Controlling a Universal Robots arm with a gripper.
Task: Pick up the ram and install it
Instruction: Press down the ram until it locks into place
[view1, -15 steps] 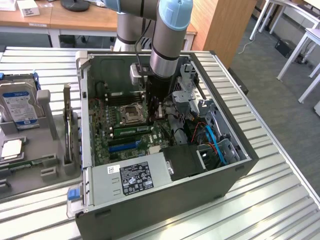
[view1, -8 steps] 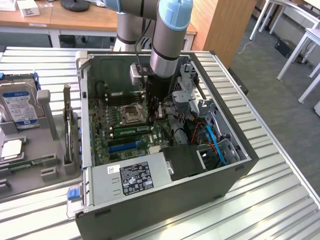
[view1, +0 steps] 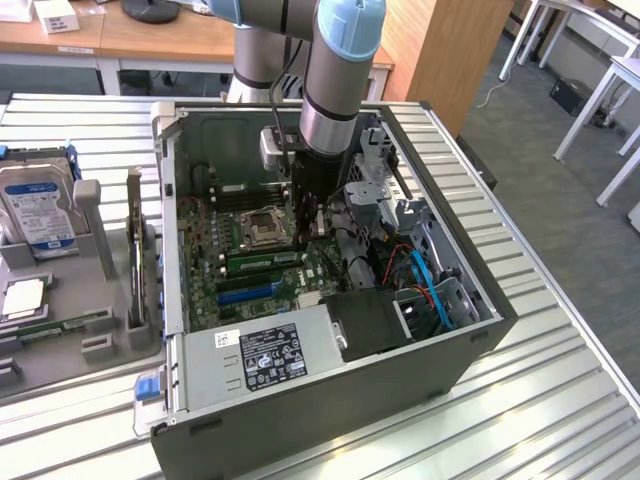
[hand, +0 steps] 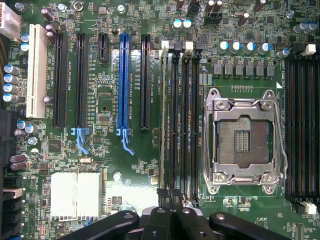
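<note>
The ram (hand: 164, 115) stands edge-up in the memory slot furthest from the empty CPU socket (hand: 245, 135). In the exterior view it is a green stick (view1: 264, 262) on the motherboard, just in front of the socket. My gripper (hand: 171, 200) is shut, its black fingers pressed together over one end of the memory slots, right at the end of the ram. I cannot tell whether they touch it. In the exterior view the arm reaches down into the open computer case (view1: 470, 330), with the gripper (view1: 312, 228) low over the board beside the socket.
Black and blue expansion slots (hand: 124, 80) run alongside the ram. A power supply (view1: 265, 355), blue cables (view1: 430, 285) and a drive cage (view1: 375, 185) crowd the case. On the exterior view's left, a grey tray (view1: 95, 345) holds a hard drive (view1: 35, 205) and a square chip (view1: 22, 298).
</note>
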